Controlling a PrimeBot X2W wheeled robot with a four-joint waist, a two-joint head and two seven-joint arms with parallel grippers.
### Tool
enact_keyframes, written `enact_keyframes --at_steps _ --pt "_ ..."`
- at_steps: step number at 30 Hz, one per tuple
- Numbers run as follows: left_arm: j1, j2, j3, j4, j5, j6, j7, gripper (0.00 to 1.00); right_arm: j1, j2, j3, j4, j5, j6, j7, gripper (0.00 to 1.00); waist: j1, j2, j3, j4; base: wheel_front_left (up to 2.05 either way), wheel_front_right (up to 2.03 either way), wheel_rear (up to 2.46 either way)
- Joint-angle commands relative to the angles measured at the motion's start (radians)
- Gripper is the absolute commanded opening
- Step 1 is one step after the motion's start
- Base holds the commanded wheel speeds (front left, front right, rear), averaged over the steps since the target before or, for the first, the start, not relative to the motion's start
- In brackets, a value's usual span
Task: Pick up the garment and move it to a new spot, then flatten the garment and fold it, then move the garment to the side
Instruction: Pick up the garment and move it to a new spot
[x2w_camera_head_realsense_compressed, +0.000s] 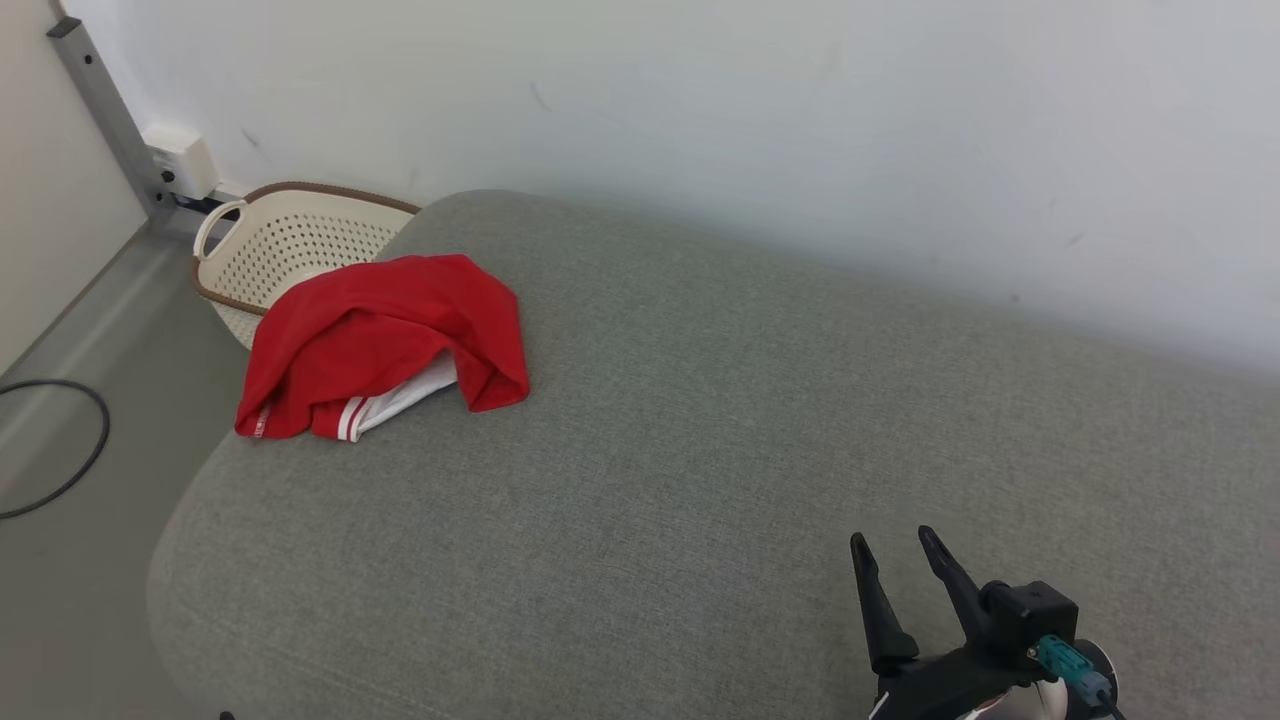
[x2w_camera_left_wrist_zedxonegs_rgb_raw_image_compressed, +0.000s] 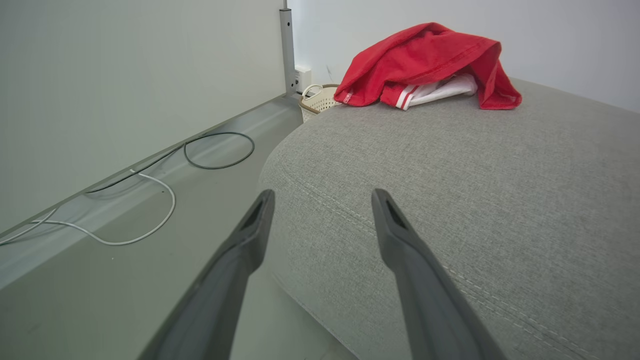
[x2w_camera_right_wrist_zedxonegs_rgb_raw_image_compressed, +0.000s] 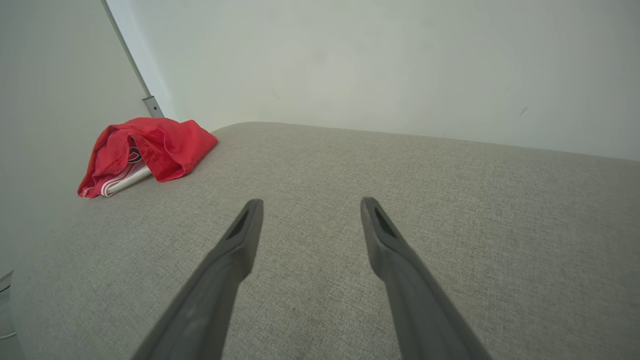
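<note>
A red garment (x2w_camera_head_realsense_compressed: 380, 340) with white stripes at its hem lies crumpled in the upper left of the head view, on the far left corner of a large grey cushion (x2w_camera_head_realsense_compressed: 700, 460). A white piece of cloth pokes out from under the red folds. It may be a lining, though the bunching hides what it is. One edge of the garment hangs slightly over the rim of the cushion.

Directly behind the garment, at upper left, a cream plastic basket (x2w_camera_head_realsense_compressed: 290, 240) with small holes and a brown rim stands on the floor (x2w_camera_head_realsense_compressed: 80, 580). The garment covers part of it. Behind the basket a grey metal post (x2w_camera_head_realsense_compressed: 105, 105) runs up the pale wall (x2w_camera_head_realsense_compressed: 750, 120), with a small white box (x2w_camera_head_realsense_compressed: 180, 160) fixed beside it. A black cable (x2w_camera_head_realsense_compressed: 95, 440) loops across the floor at the left edge, and in the left wrist view a white cable (x2w_camera_left_wrist_zedxonegs_rgb_raw_image_compressed: 167, 210) curves along the floor in the lower left.

The right gripper (x2w_camera_head_realsense_compressed: 892, 538) sits at the lower right of the head view, fingers spread and empty, well apart from the garment, with bare cushion between them. In the left wrist view the left gripper (x2w_camera_left_wrist_zedxonegs_rgb_raw_image_compressed: 322, 195) is also spread wide and holds nothing. It hangs over the cushion's rounded edge, with the garment at the top centre of that frame.
</note>
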Motion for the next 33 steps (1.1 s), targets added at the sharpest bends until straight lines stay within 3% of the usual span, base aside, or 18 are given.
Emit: enact_keyframes --at_steps 1,10,20,27,33 --pt "0.008 0.001 0.003 -0.006 -0.007 0.008 -0.001 1.00 -0.005 0.001 -0.001 0.000 0.007 0.000 0.000 1.00 0.0000 0.0000 0.002 0.030 0.00 0.00 0.00" --pt "0.024 0.001 0.001 -0.009 -0.015 0.025 -0.001 1.00 -0.009 0.003 0.012 0.007 0.009 0.000 0.000 1.00 0.0000 0.0000 0.000 0.075 0.00 0.00 0.00" --pt "-0.003 0.001 0.004 -0.007 -0.050 0.023 -0.001 1.00 -0.023 -0.013 0.038 0.001 0.015 0.000 0.000 1.00 0.0000 0.0000 0.023 0.056 0.00 0.00 0.00" --pt "-0.072 0.002 0.014 0.015 -0.074 -0.026 -0.001 1.00 -0.044 -0.035 0.051 -0.007 0.017 0.000 0.000 1.00 0.0000 0.0000 0.060 0.035 0.00 0.00 0.00" --pt "-0.192 0.039 0.030 0.087 -0.048 -0.076 -0.001 1.00 -0.066 -0.059 0.062 -0.019 0.019 0.000 0.000 1.00 0.0000 0.0000 0.102 0.011 0.00 0.00 0.00"
